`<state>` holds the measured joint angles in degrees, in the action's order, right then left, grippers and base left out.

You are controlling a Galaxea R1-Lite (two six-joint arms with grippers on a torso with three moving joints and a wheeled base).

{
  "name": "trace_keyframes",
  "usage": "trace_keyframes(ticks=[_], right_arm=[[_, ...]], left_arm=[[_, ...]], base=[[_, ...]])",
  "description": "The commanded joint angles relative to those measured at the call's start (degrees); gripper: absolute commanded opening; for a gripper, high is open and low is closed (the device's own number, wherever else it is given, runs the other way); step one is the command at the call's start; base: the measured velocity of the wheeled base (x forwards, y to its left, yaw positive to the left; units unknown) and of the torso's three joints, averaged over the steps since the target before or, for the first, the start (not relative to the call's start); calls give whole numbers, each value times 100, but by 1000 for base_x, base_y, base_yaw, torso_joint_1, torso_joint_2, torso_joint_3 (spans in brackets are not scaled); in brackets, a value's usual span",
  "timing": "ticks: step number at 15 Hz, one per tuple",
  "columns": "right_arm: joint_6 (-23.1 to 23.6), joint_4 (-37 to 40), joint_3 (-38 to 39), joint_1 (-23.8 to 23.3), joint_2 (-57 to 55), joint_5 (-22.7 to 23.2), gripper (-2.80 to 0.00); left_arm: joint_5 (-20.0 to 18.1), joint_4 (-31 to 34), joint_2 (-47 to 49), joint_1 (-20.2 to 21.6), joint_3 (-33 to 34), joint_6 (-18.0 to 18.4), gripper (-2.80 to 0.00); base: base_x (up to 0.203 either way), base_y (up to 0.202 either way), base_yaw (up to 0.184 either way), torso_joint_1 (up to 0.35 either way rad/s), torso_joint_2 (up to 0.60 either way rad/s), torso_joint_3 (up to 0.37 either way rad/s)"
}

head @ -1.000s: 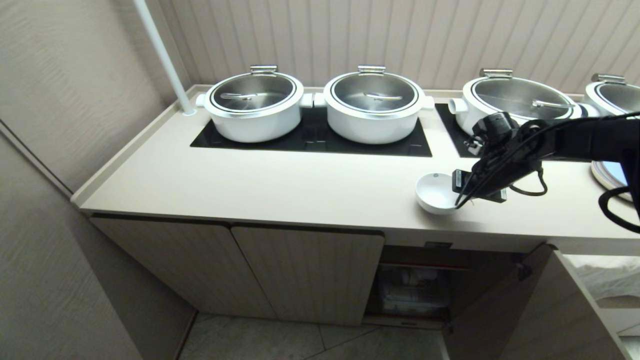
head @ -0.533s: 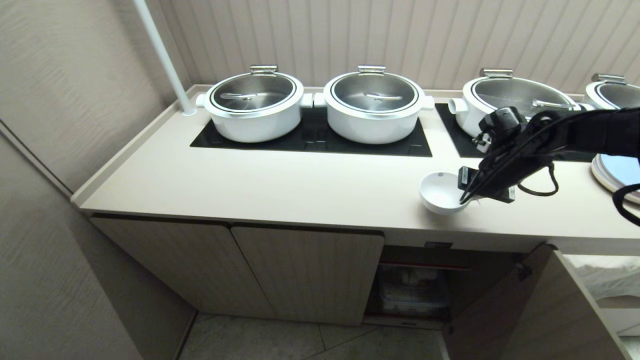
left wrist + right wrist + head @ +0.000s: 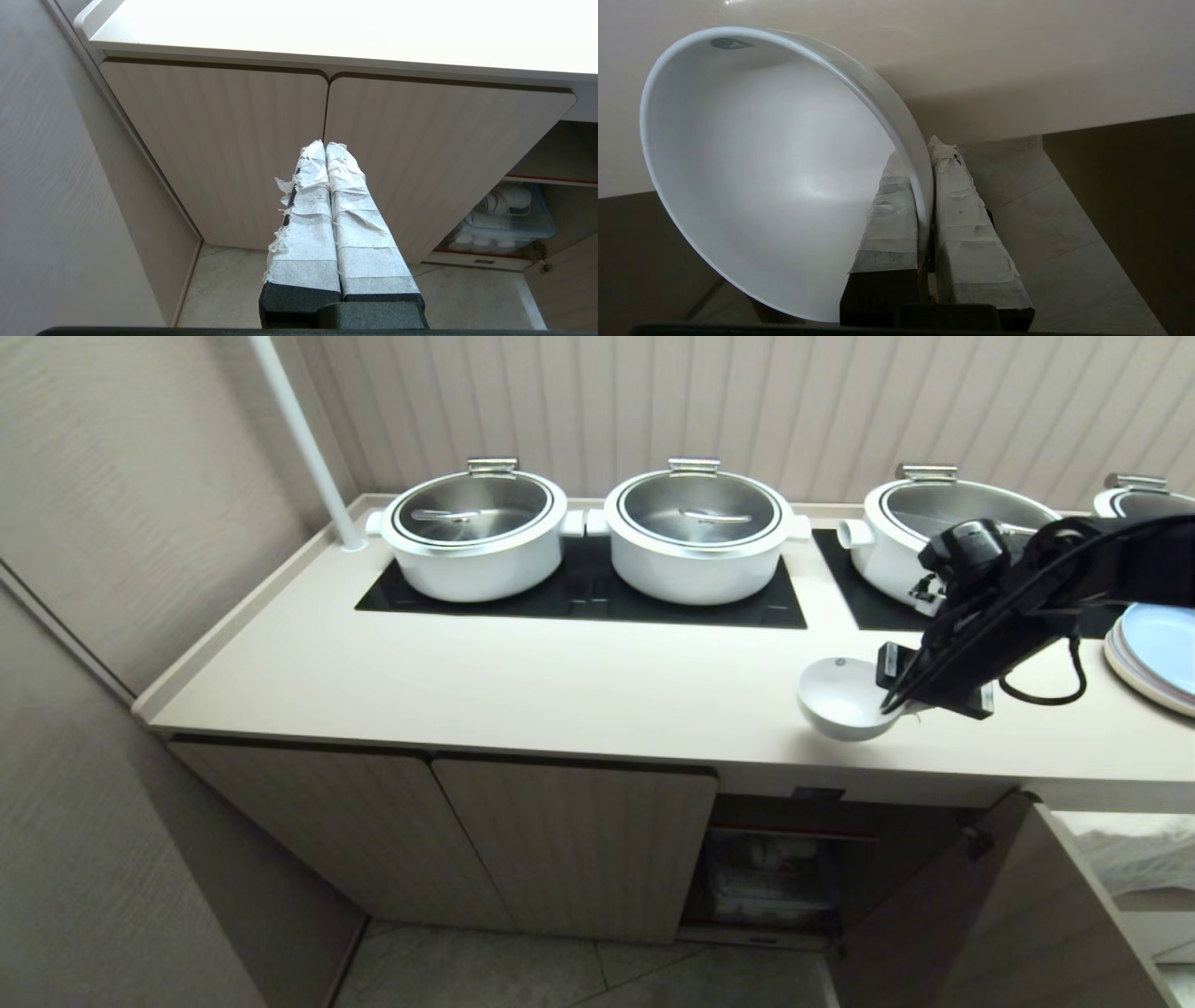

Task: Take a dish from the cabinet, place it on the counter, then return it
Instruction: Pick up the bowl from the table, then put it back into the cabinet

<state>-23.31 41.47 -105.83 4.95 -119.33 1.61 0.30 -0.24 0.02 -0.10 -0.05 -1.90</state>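
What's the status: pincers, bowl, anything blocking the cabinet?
Right pincer shut on bowl rim, at counter front edge. Left pincer shut, empty, parked low. Cabinet door open, way clear.

My head looks down on counter (image 3: 560, 681); left wrist low, facing cabinet (image 3: 261, 154); right wrist close behind bowl (image 3: 775, 177); head shares both.

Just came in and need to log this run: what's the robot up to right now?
The right gripper is pinching the rim of a small round white ceramic bowl, holding it tilted at the front edge of the long cream-beige counter. Below, one door of the beige fluted wood-grain cabinet stands open, with stacked dishes in a clear bin inside. The left gripper hangs shut in front of the closed doors, idle.
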Motion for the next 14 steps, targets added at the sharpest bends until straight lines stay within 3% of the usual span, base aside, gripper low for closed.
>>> trace_keyframes(ticks=[1, 14], right_arm=[[-11, -8, 530, 17, 475, 10, -280], [11, -1000, 3895, 247, 2678, 331, -280]], left_arm=[[5, -2, -2, 1, 1, -3, -280], [5, -2, -2, 1, 5, -3, -280]], base=[[0, 0, 0, 0, 0, 0], [0, 0, 0, 0, 0, 0]])
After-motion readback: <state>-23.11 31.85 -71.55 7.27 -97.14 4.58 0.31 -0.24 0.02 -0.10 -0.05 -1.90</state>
